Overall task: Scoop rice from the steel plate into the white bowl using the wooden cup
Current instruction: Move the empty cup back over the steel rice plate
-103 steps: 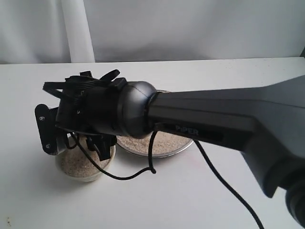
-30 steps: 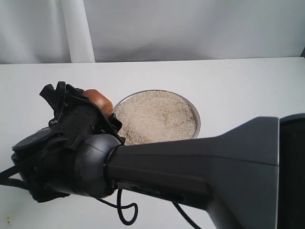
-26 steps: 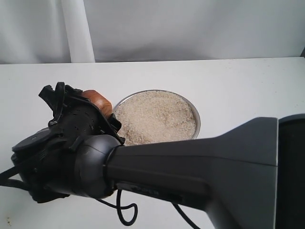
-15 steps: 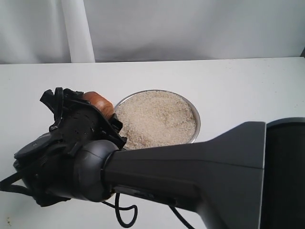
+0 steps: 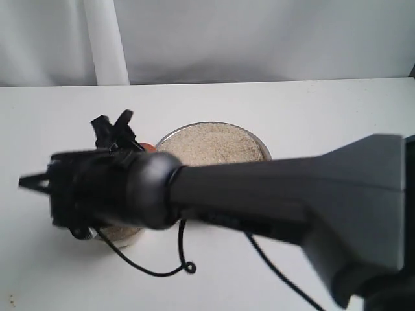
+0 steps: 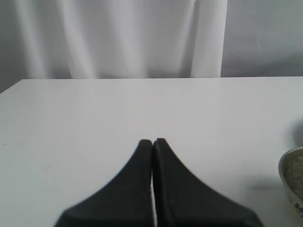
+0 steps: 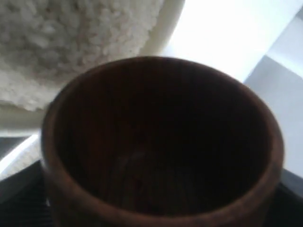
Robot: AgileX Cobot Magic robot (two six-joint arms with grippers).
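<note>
A: Entry, working left to right. Left gripper (image 6: 152,144)?
B: Fingers pressed together, nothing between them. It points out over the white table (image 6: 71,118) toward a pale curtain (image 6: 118,38).

A: Next, the dishes.
B: The white bowl (image 7: 168,23) is the leftmost. In the exterior view it is mostly hidden under the wrist of the right arm (image 5: 292,194), which reaches across from the right. The right wrist view shows its cream rim and a heap of rice (image 7: 71,33) inside.

A: Right gripper (image 5: 130,137)?
B: Clamped on the wooden cup (image 7: 161,142). Dark parts of the gripper show on either side of the cup in the right wrist view. The cup's mouth faces that camera. Its inside is dark, with wood grain visible at the bottom.

A: Cup position relative to the bowl?
B: Close to the bowl's rim, with the heaped grains just beyond it. I cannot tell whether cup and bowl touch. In the exterior view only a reddish sliver of the cup shows, just beside the left edge of the steel plate (image 5: 265,150).

A: Plate contents?
B: Rice across its visible part. The arm covers the near side. Plate and bowl sit near each other on the table.

A: Anything else?
B: A black cable (image 5: 155,271) loops down from the wrist onto the table in front.
</note>
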